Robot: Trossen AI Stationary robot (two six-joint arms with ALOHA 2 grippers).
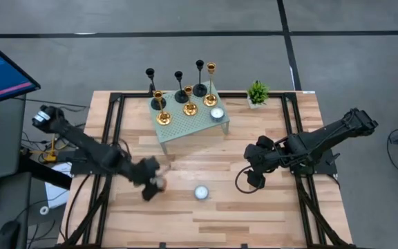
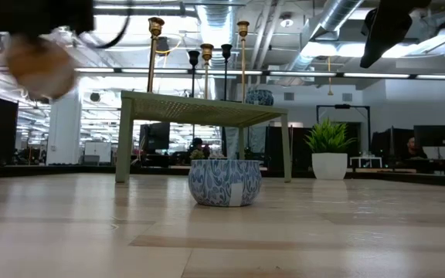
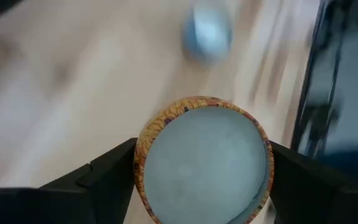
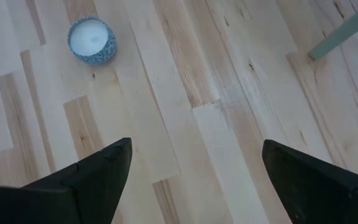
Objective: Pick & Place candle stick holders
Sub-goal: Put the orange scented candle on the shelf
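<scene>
The candle stick holders stand on a small green stand (image 1: 178, 129) at the far middle: black slim ones (image 1: 179, 87) at its far edge and shiny gold ones (image 1: 190, 106) in front of them. My left gripper (image 1: 155, 184) is over the table's near left, shut on a round orange-patterned tealight candle (image 3: 204, 163), which also shows lifted in the low view (image 2: 41, 66). My right gripper (image 4: 194, 180) hangs open above the bare wood right of centre (image 1: 254, 178), with nothing between its fingers. My left gripper pinches the orange tealight candle between its two fingers, one on each opposite side of the round cup wall (image 3: 140, 155). The fingers (image 3: 114, 174) slant down at it from the table's left. The candle is lifted clear of the table, its white wax facing the wrist camera.
A blue-patterned tealight candle (image 1: 201, 193) sits on the table near the middle, between the two grippers. Another blue candle (image 1: 217, 114) stands on the green stand's right corner. A small green potted plant (image 1: 257, 93) stands at the far right.
</scene>
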